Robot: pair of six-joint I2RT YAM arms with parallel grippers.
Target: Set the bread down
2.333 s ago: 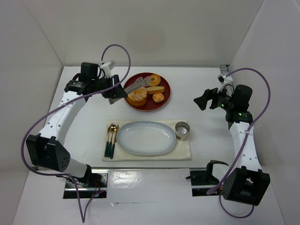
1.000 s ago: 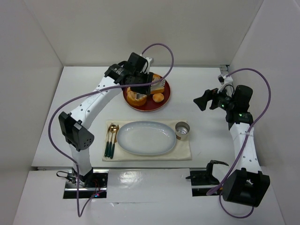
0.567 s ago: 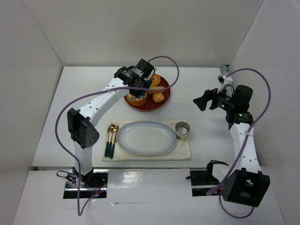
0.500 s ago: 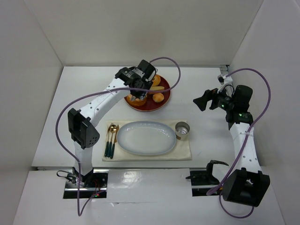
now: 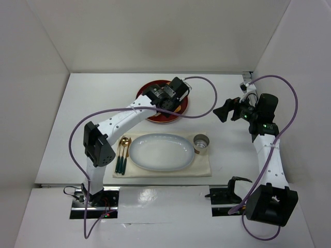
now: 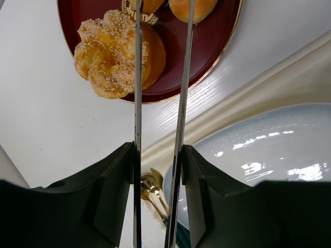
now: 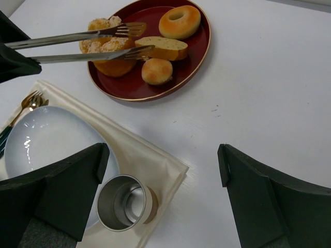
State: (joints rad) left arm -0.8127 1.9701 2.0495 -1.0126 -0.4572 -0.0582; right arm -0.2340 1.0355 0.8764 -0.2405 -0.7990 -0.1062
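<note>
The bread (image 7: 162, 47), a flat tan slice with a brown crust, lies on the red plate (image 7: 194, 57) between the donut (image 7: 179, 21) and a small round bun (image 7: 156, 71). My left gripper (image 5: 165, 99) (image 6: 158, 155) is shut on metal tongs (image 7: 77, 46) (image 6: 137, 93) and hovers over the red plate. The tong tips are apart at the bread's left end, above the flower-shaped pastry (image 7: 106, 51) (image 6: 116, 57), and hold nothing. In the top view the left arm hides the bread. My right gripper (image 5: 223, 109) (image 7: 163, 155) is open and empty, off to the right.
A pale blue oval plate (image 5: 161, 152) (image 6: 258, 150) sits on a cream mat (image 5: 201, 166). A metal cup (image 5: 201, 144) (image 7: 124, 202) stands on the mat's right end. A gold spoon and fork (image 5: 123, 153) lie at its left. White walls enclose the table.
My left arm has swung right across the red plate with the tongs and now covers most of it in the top view. The right arm has not moved.
</note>
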